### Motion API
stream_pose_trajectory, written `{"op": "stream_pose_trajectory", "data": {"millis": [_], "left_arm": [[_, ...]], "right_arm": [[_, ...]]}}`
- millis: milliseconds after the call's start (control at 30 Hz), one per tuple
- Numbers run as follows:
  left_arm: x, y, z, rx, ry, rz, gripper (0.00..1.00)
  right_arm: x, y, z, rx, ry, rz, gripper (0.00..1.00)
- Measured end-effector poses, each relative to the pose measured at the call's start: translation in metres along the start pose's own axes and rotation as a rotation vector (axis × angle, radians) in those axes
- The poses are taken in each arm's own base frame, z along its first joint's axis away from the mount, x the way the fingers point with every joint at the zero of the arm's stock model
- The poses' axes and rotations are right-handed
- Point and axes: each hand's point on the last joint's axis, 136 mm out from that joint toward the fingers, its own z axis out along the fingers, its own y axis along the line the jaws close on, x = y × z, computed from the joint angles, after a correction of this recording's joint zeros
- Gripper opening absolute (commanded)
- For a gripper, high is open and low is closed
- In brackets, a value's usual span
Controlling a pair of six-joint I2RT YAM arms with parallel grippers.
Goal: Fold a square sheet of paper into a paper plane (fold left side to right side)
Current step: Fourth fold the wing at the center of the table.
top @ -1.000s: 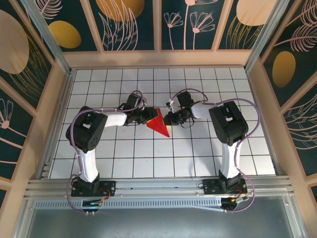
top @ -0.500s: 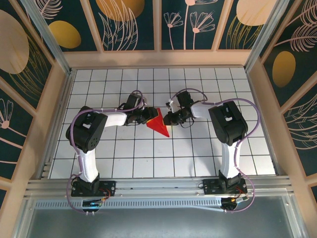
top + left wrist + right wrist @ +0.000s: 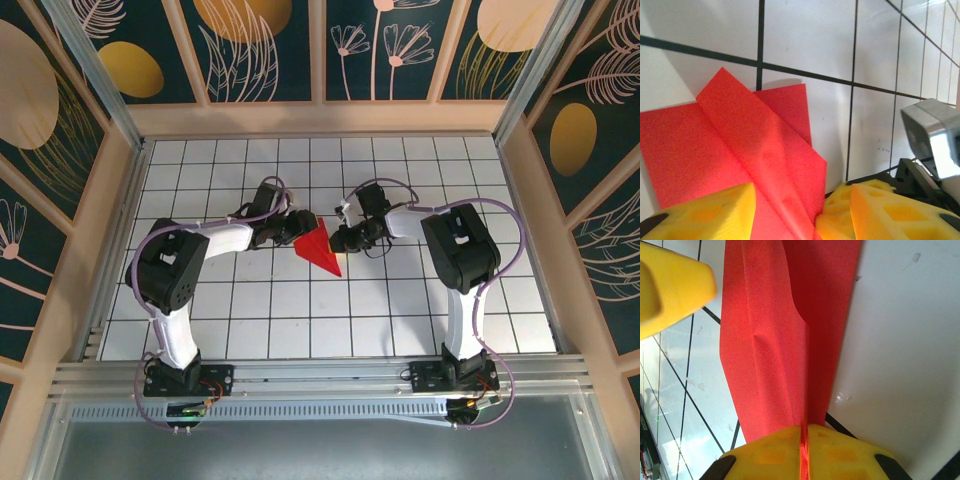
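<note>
The square sheet of paper (image 3: 320, 251) is folded into a red pointed wedge on the tiles, its tip toward the near right. In the left wrist view its layered flaps (image 3: 740, 150) rise along a centre crease. My left gripper (image 3: 300, 229) is at the paper's left edge. It stands open (image 3: 800, 212), with its yellow fingers (image 3: 705, 215) on either side of the raised paper. My right gripper (image 3: 336, 240) is at the paper's right edge. It is shut (image 3: 804, 442) on the paper's centre crease (image 3: 790, 365), which sticks up between the pressed pads.
The white gridded table (image 3: 400, 310) is fenced by wooden walls (image 3: 320, 118) at the back and sides. The arm bases (image 3: 185, 378) sit on a metal rail along the near edge. The left gripper's yellow finger (image 3: 670, 285) shows in the right wrist view.
My left arm has shifted slightly, with its gripper nudged a little toward the far side at the paper's left edge. The right gripper has kept its grip in place.
</note>
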Motion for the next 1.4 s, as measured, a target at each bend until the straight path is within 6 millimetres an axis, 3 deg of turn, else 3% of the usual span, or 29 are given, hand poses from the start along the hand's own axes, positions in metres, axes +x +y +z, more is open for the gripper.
{"op": "stream_pose_trajectory", "data": {"millis": [200, 300, 500, 733, 1400], "left_arm": [[-0.004, -0.011, -0.005, 0.029, -0.007, 0.015, 0.22], [-0.005, -0.019, -0.003, 0.054, 0.007, 0.023, 0.18], [0.000, -0.028, 0.016, 0.084, 0.054, 0.035, 0.16], [0.012, -0.014, 0.032, 0.052, 0.090, 0.036, 0.18], [0.019, 0.012, 0.036, -0.023, 0.084, 0.024, 0.18]], "right_arm": [[0.000, 0.000, 0.000, 0.000, 0.000, 0.000, 0.13], [0.000, 0.000, 0.000, 0.000, 0.001, -0.001, 0.13], [0.000, 0.000, 0.000, 0.000, 0.001, 0.000, 0.14], [0.000, 0.001, 0.000, 0.000, 0.003, 0.000, 0.14], [0.000, 0.001, 0.001, 0.003, 0.004, -0.002, 0.16]]}}
